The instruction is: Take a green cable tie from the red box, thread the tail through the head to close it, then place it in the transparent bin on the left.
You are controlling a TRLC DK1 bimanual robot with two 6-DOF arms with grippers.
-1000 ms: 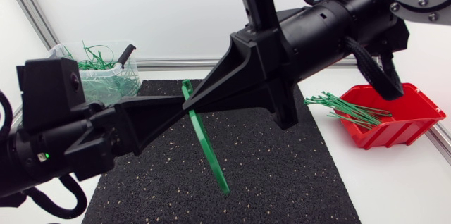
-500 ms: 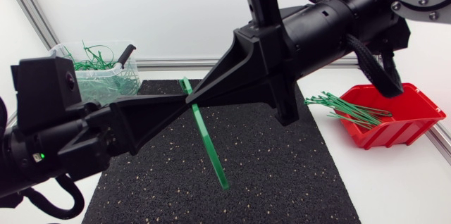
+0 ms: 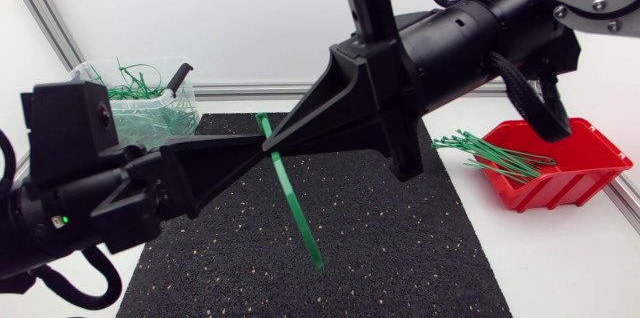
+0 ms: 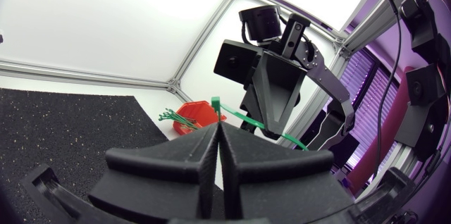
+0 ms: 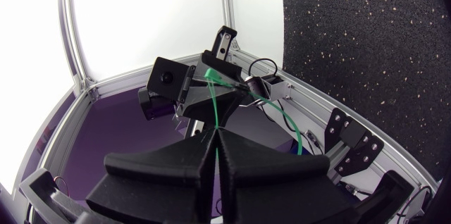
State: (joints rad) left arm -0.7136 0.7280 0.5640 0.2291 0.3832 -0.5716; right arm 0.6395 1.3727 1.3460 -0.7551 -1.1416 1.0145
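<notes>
A green cable tie (image 3: 292,203) hangs over the black mat (image 3: 400,248), slanting down toward the front. My left gripper (image 3: 255,150) and right gripper (image 3: 272,141) meet tip to tip at its upper end, both shut on it. In the left wrist view the tie's head (image 4: 215,102) pokes up past my left gripper (image 4: 215,127), and the strap runs toward the right gripper (image 4: 271,108). In the right wrist view the tie (image 5: 215,101) rises from my right gripper (image 5: 215,134) and its tail curves away. The red box (image 3: 590,173) holds more green ties (image 3: 495,153).
The transparent bin (image 3: 88,70), with several green ties inside, stands at the back left beside the mat. The red box sits off the mat at the right. Both arms hang over the mat's middle and hide much of it.
Both arms shifted very slightly and came back. The tie hangs in the same place, still held by both grippers.
</notes>
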